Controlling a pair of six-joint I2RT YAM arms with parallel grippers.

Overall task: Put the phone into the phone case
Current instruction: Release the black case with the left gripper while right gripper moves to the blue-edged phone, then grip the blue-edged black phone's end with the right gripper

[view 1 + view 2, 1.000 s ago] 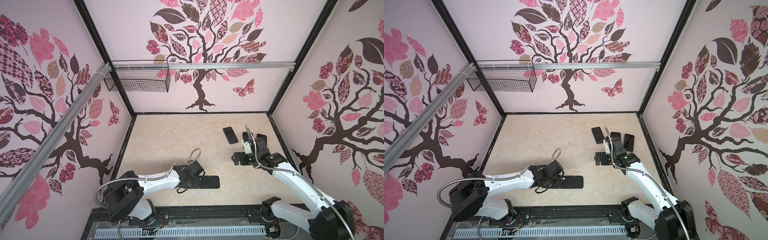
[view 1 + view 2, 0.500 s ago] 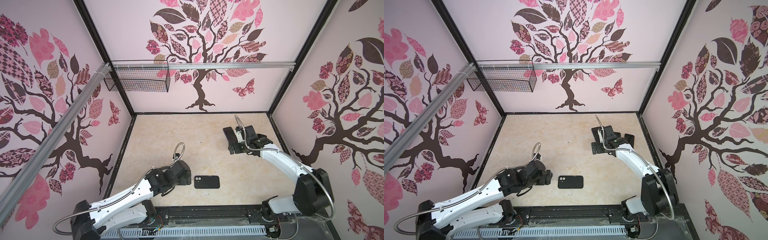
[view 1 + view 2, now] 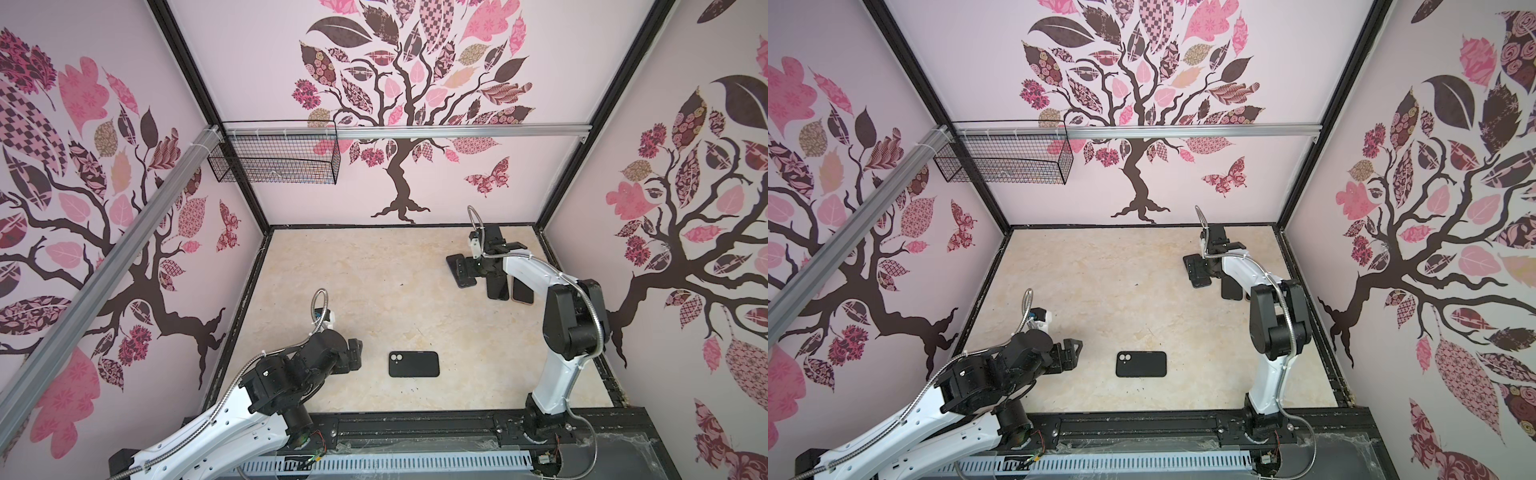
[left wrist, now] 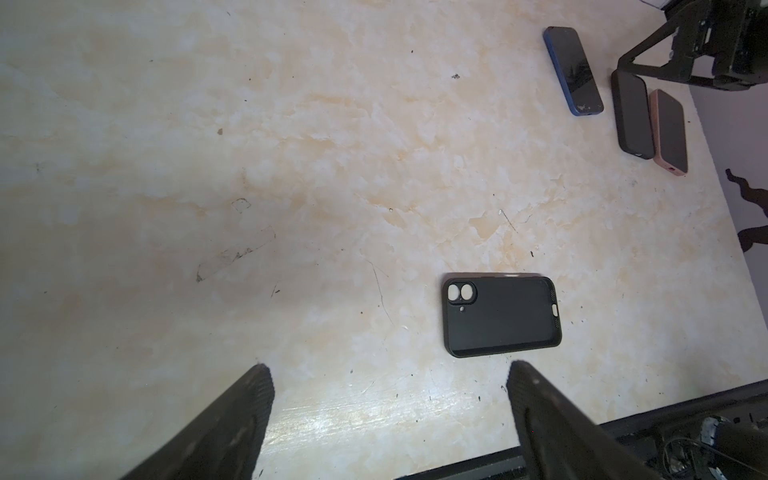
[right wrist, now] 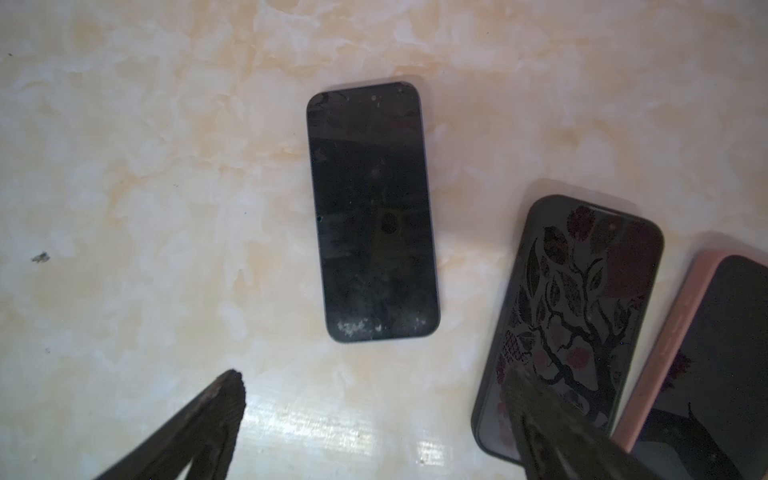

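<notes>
forward, right arm point(image 3: 530, 269) over phone point(image 5: 372, 212), jaws wide

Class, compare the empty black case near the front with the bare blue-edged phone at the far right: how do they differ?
The case is a hollow shell with a camera cut-out; the phone shows solid dark glass. The case lies crosswise; the phone points roughly front to back. Both lie flat on the table, untouched.

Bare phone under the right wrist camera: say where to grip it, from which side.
Probably pinch the bare phone across its two long edges at mid-length, descending from above with the open right gripper. It lies flat, screen up, on the table, clear of the black-cased phone beside it.
</notes>
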